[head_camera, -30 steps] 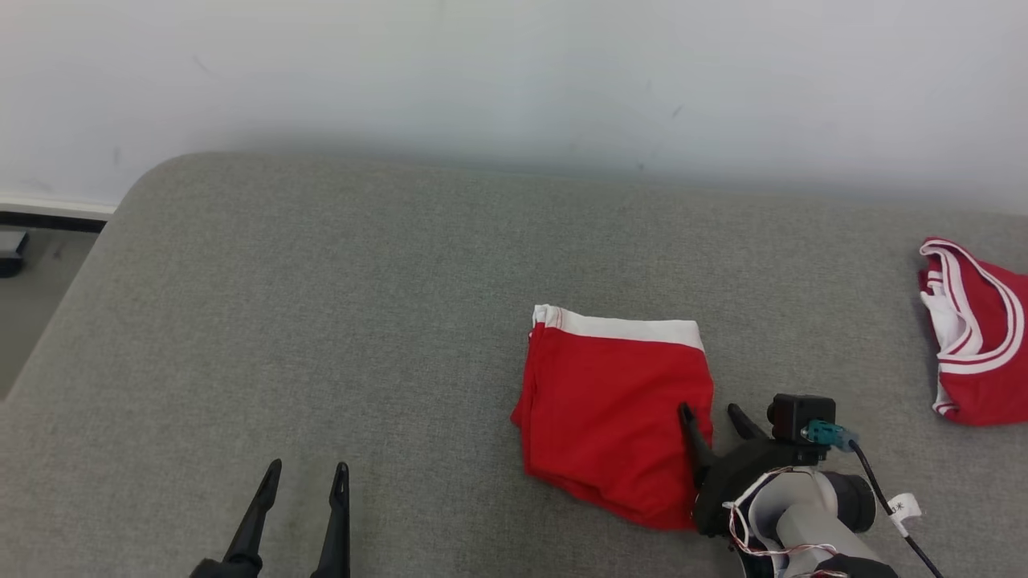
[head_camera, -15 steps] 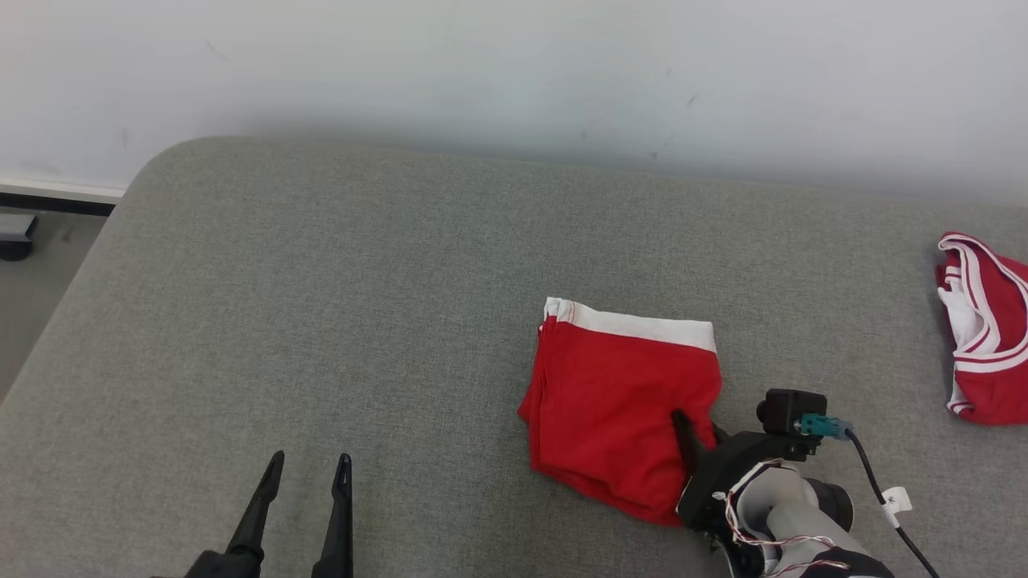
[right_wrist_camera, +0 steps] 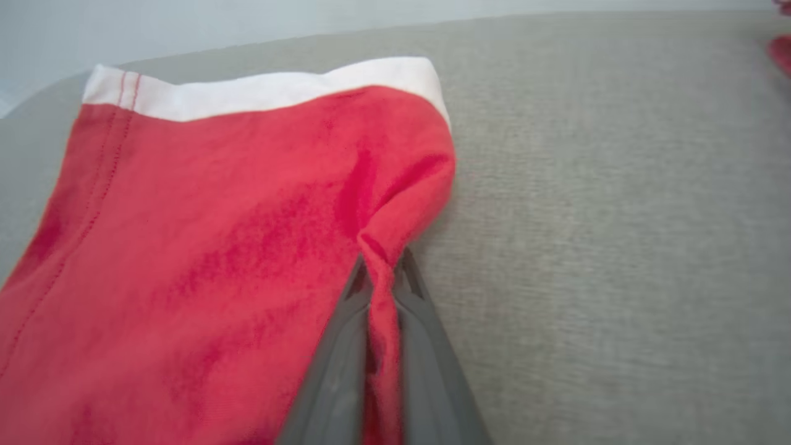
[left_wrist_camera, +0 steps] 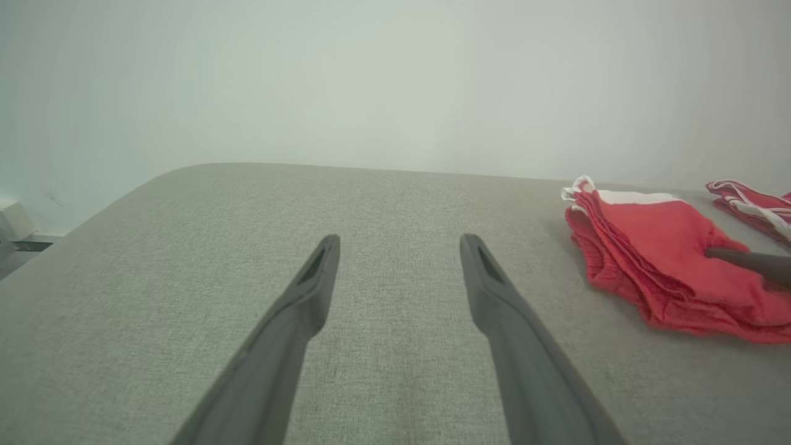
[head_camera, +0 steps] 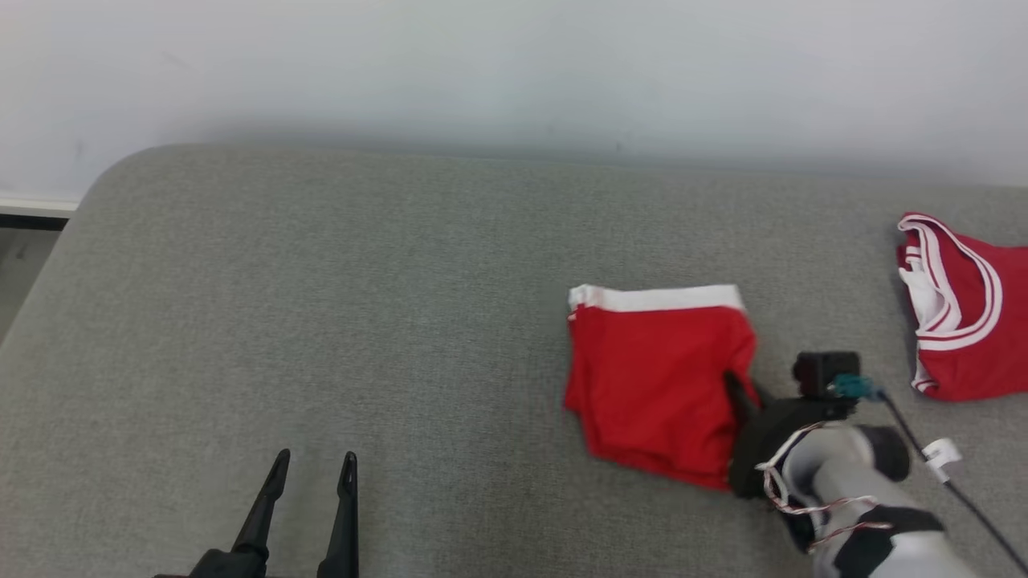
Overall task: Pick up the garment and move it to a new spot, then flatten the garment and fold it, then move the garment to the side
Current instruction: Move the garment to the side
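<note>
The garment (head_camera: 654,377) is a folded red piece with a white band along its far edge, lying on the grey cushion right of centre. My right gripper (head_camera: 737,387) is shut on the garment's right edge; in the right wrist view a pinched ridge of the red garment (right_wrist_camera: 204,247) runs between the two fingers of that gripper (right_wrist_camera: 382,267). My left gripper (head_camera: 313,467) stands open over bare cushion at the lower left, well apart from the garment (left_wrist_camera: 655,259); its own view shows the gripper (left_wrist_camera: 398,244) with nothing between the fingers.
A second red garment with white stripes (head_camera: 960,309) lies at the right edge of the grey cushion (head_camera: 361,281). A pale wall rises behind the cushion. The cushion's rounded left corner drops to the floor (head_camera: 20,249).
My right gripper has closed on the garment's right edge, bunching the cloth. The garment has shifted a little to the right with it. The head camera has moved. The left gripper stays as it was.
</note>
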### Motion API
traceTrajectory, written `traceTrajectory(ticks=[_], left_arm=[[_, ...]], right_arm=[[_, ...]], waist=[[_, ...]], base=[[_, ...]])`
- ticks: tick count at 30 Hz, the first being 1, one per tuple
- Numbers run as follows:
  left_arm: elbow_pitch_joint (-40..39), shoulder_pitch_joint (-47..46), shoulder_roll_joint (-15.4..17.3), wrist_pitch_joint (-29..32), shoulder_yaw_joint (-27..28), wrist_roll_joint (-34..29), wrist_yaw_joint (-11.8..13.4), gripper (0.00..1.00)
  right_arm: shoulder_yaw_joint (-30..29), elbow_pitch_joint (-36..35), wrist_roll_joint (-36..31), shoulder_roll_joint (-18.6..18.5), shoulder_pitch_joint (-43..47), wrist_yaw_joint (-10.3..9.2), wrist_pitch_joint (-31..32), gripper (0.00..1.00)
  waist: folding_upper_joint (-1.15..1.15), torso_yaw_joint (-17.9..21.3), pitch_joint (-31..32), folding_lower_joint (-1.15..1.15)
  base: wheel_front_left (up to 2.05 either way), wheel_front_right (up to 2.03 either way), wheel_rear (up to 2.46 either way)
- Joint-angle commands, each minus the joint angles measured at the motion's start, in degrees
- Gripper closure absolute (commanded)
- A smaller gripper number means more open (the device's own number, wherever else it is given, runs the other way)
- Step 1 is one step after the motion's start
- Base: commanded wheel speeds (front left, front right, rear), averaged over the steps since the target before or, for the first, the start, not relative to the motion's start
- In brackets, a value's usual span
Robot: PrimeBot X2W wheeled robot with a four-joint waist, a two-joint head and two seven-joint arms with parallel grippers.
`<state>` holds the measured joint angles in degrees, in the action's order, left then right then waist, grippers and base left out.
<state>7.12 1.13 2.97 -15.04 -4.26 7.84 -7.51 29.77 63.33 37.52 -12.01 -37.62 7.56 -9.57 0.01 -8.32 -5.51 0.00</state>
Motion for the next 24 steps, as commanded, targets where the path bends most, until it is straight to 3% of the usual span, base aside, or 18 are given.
traceTrajectory(ticks=[1,15,24], left_arm=[[-0.1,-0.5,-0.1,-0.1,-0.3,0.7,0.1,0.00],[-2.6,-5.6,-0.1,-0.1,-1.5,0.2,0.1,0.00],[-4.2,-8.0,-0.1,-0.1,-1.7,-0.5,0.1,0.00]], right_arm=[[0.6,-0.5,-0.4,-0.7,-0.8,-0.13,0.1,1.00],[16.6,-6.8,-4.9,-21.3,-14.6,-0.13,5.6,1.00],[23.4,-9.9,-2.8,-32.6,-23.5,-0.13,8.7,1.00]], waist=[[-0.01,1.0,-0.7,0.00],[-0.01,6.0,-7.2,0.00],[-0.01,7.1,-11.8,0.00]], base=[[0.00,0.00,0.00],[0.00,0.00,0.00],[0.00,0.00,0.00]])
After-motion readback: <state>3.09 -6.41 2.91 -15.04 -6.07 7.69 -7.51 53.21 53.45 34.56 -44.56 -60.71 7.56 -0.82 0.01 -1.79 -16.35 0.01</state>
